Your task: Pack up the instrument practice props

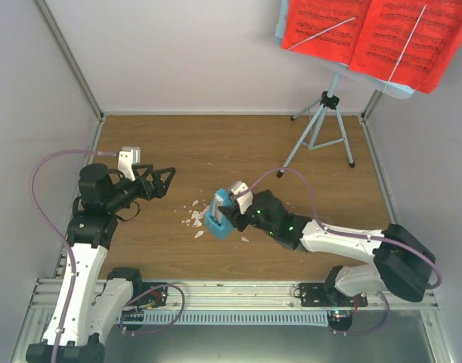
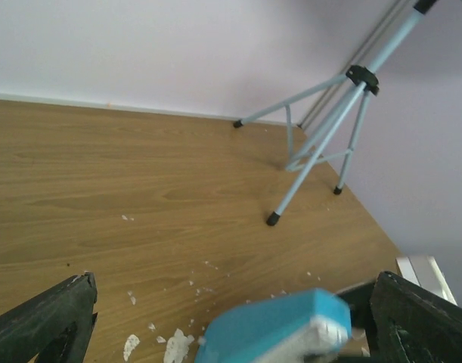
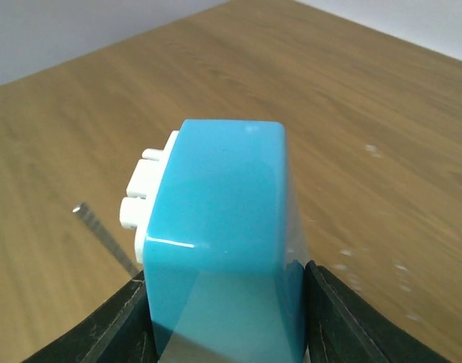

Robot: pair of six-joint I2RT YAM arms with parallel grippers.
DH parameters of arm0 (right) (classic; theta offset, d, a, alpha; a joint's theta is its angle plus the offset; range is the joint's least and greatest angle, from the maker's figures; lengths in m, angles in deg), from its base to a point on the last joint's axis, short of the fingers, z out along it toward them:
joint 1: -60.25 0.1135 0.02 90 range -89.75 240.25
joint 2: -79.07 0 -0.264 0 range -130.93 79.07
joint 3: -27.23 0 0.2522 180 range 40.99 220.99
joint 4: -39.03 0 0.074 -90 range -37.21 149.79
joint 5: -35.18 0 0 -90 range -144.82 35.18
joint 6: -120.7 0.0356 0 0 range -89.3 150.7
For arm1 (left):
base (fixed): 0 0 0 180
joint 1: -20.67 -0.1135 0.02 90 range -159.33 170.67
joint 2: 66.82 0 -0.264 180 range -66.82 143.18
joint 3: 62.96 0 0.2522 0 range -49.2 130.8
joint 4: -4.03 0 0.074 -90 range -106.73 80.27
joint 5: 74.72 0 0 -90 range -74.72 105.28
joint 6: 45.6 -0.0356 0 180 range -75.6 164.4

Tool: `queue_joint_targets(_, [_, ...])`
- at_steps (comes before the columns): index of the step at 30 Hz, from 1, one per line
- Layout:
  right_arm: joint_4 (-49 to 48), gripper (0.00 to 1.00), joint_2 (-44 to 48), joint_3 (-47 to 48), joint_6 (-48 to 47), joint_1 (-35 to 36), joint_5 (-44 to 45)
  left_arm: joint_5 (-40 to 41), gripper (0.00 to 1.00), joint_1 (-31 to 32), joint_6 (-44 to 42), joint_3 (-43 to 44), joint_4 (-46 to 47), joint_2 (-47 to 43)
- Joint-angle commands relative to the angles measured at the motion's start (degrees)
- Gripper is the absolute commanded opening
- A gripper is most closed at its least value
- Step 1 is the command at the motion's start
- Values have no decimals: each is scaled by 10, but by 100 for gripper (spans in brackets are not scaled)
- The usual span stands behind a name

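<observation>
While the right gripper clamps the box, which hangs above the table and its scraps, it should hold squarely and lift straight, lest the glossy sides slip. The left gripper gapes empty nearby.

Shows white shells on the long links and black housings at the joints, on the left arm and the right arm alike. Carries a pale purple cable in a loop (one per arm), a white camera block at the left wrist, and black angular fingers on the left gripper. Glows with small green lights on the right arm's dark forearm.
</observation>
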Motion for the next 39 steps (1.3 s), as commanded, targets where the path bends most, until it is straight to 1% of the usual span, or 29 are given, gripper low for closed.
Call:
queue_joint_targets(1, [-34,36,50,-25,-5,-56,-9,-60,99,3,-26,-3,-5,-7])
queue_joint_targets(4, [-42,36,62,-33,-20,-78,-25,-79,99,3,-23,-8,8,-6])
queue_joint_targets(8, [-43,37,61,-35,-31,-85,-54,-95,99,4,-40,-12,26,-4])
queue_joint_targets(10, [-49,40,61,-41,-30,-88,-64,-102,99,4,-57,-11,36,-2])
queue_joint_targets(11, [-52,43,62,-45,-28,-89,-66,-100,99,4,-65,-3,38,1])
queue_joint_targets(14, [-44,62,71,-52,-22,-92,-59,-88,99,4,-80,16,41,17])
queue_joint_targets(16, [-29,76,83,-54,-14,-93,-42,-87,99,4,-81,22,52,27])
queue_joint_targets(20, [0,99,130,-69,9,-95,6,-65,99,5,-68,19,84,40])
queue_joint_targets(25, [39,100,206,-87,65,-97,61,-29,99,8,-52,30,115,88])
queue_joint_targets(27, [61,100,223,-81,72,-96,62,-7,99,19,-48,40,128,116])
queue_joint_targets(28, [65,100,229,-81,75,-97,62,18,99,38,-48,49,135,133])
queue_joint_targets(30, [60,100,238,-83,72,-96,48,78,99,81,-67,63,150,168])
queue_joint_targets(32, [49,100,243,-85,66,-96,19,106,99,131,-117,77,167,211])
queue_joint_targets(34, [21,100,245,-95,56,-95,-20,139,99,166,-164,84,184,257])
queue_joint_targets(37, [0,100,225,-97,45,-90,-73,156,99,175,-178,88,197,324])
queue_joint_targets(39, [12,100,207,-88,39,-80,-77,152,99,174,-176,85,202,349])
